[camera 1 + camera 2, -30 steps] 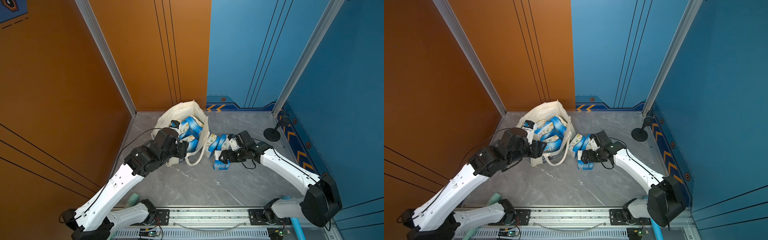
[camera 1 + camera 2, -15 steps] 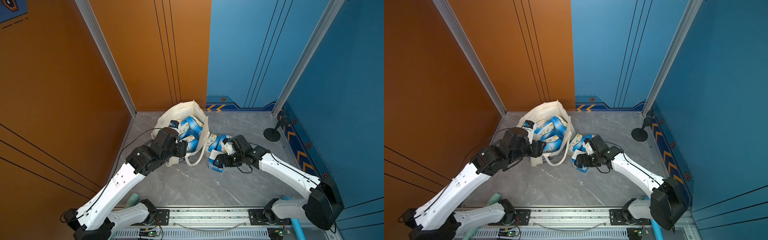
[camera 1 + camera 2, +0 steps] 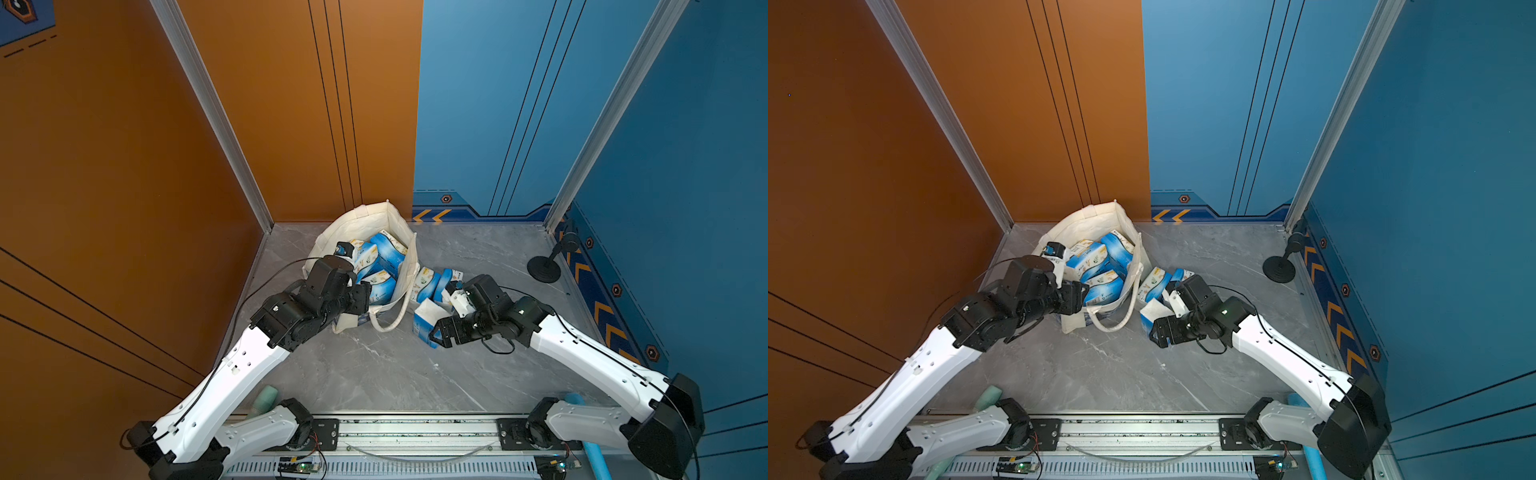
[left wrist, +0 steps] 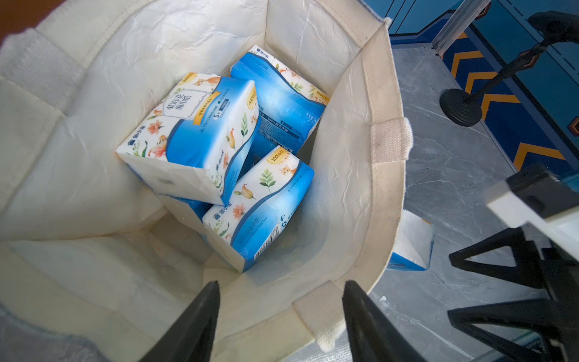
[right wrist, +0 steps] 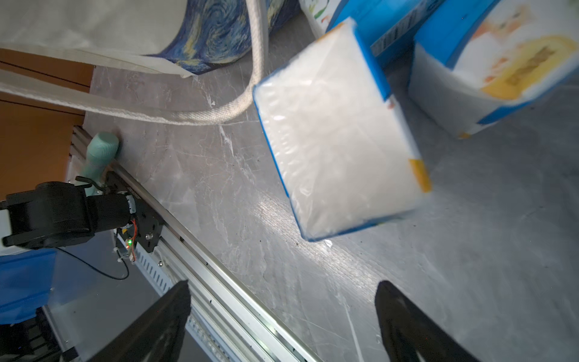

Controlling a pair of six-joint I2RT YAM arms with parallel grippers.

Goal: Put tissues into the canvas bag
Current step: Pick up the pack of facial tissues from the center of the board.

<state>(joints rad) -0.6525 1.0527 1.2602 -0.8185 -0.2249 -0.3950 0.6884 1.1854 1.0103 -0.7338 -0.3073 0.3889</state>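
The canvas bag (image 3: 357,220) stands at the back left of the table (image 3: 395,374), with several tissues (image 4: 200,131) piled inside it. Just right of it more packs (image 3: 432,280) lie on the table, one pack (image 5: 338,125) in front of them, ahead of my right gripper (image 5: 282,283); my left gripper (image 4: 281,283) hangs over the bag's near rim.

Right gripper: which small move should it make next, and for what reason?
Probably ease the right gripper forward until its jaws straddle the nearest tissue pack. The jaws stand open and empty, the pack lies just ahead of them, outside the canvas bag, and the left gripper sits open at the bag's rim.
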